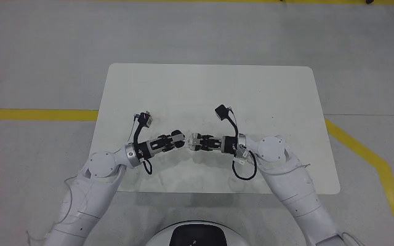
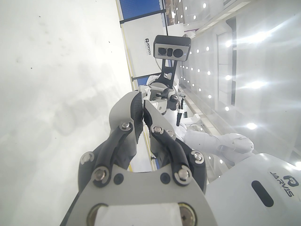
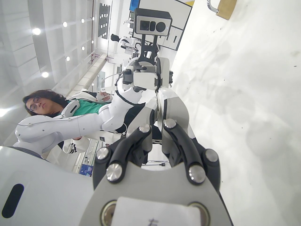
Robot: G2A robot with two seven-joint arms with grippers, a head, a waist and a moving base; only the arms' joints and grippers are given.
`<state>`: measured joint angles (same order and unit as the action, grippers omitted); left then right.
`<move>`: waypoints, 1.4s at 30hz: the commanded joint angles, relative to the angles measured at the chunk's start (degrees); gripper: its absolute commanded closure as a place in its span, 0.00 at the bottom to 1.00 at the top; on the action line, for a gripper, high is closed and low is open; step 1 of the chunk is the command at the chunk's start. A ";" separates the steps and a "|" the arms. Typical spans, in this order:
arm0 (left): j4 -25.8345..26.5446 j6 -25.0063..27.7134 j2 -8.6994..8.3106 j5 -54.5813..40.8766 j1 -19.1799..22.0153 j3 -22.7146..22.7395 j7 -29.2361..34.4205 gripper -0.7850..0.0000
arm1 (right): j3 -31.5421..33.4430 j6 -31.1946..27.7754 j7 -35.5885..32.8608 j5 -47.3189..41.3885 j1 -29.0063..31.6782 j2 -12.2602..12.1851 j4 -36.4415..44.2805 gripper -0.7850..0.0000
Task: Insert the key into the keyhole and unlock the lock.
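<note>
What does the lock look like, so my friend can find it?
Start at the big white table. The lock lies flat on it, out past the right claw. It's a small brass block with a silver loop, unlike the grey-and-black claw.

Left pincer (image 2: 142, 110): foreground, middle of the frame, dark-padded tips pressed together.
Right pincer (image 2: 147, 91): just beyond those tips, facing them.
Wrist camera (image 2: 171, 50): on the right arm, farther off.
Surface (image 2: 47, 71): white, faintly speckled, beside both.
</note>
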<state>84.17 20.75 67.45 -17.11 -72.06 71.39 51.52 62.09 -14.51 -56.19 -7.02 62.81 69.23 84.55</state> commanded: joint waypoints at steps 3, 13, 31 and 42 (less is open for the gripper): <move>1.34 0.75 -0.25 0.02 -0.73 0.92 -0.56 0.00 | 0.64 -0.70 0.68 -0.20 0.38 -0.20 0.87 1.00; 5.51 1.54 -2.49 -1.93 -6.22 13.63 -0.72 0.00 | 5.87 -3.35 1.71 -1.81 3.51 -1.48 3.06 1.00; 10.01 -8.76 -3.30 45.72 -11.81 15.43 -29.69 0.00 | 13.93 -6.50 8.20 -4.99 5.94 -2.85 2.83 1.00; 6.48 -14.50 -2.33 59.57 -6.34 7.85 -34.66 0.00 | 13.93 -6.50 8.20 -4.99 5.94 -2.85 2.83 1.00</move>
<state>91.15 6.68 64.97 42.22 -79.34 80.19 16.47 76.02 -21.00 -48.00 -12.01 68.75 66.38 87.38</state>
